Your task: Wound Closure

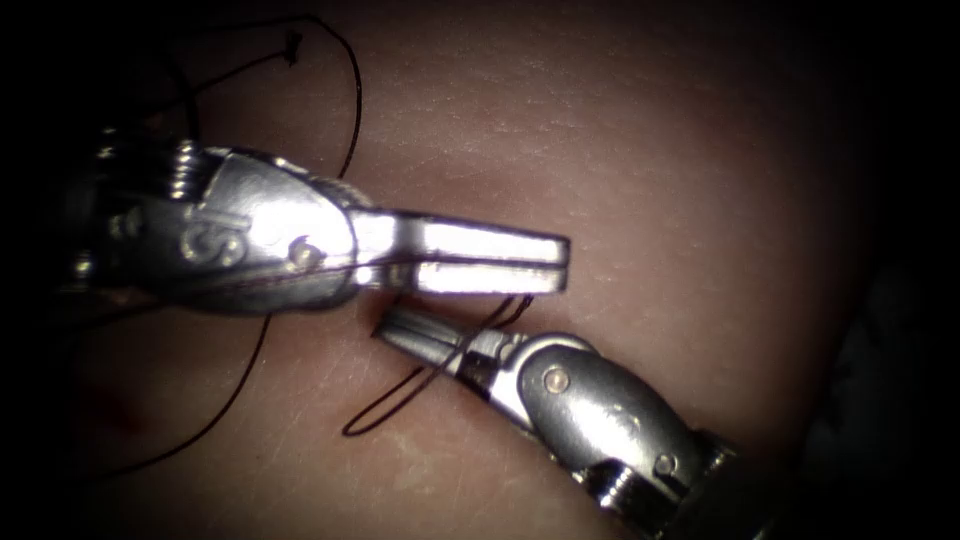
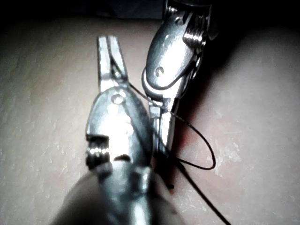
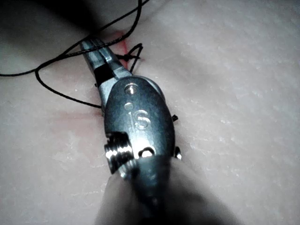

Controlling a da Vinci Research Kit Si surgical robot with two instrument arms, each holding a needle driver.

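The left tool (image 1: 555, 262) reaches in from the left over the tissue (image 1: 650, 150), its jaws shut on the dark thread (image 1: 300, 268), which runs along its wrist into the jaw slit. Just below it, the right tool (image 1: 385, 322) comes up from the lower right with its jaws shut. The thread is wound around them (image 1: 462, 350) and trails into a small loop (image 1: 375, 418) on the tissue. In the right wrist view the thread (image 3: 61, 56) lies across the right tool's tip (image 3: 90, 46). In the left wrist view the left tool (image 2: 108, 49) lies beside the right tool (image 2: 161, 140).
Slack thread (image 1: 352, 95) arcs over the tissue behind the left tool, with a small knot (image 1: 293, 42) at the far left. Another strand (image 1: 215, 415) curves away to the lower left. Red fluid (image 3: 123, 46) stains the tissue by the right tool's tip.
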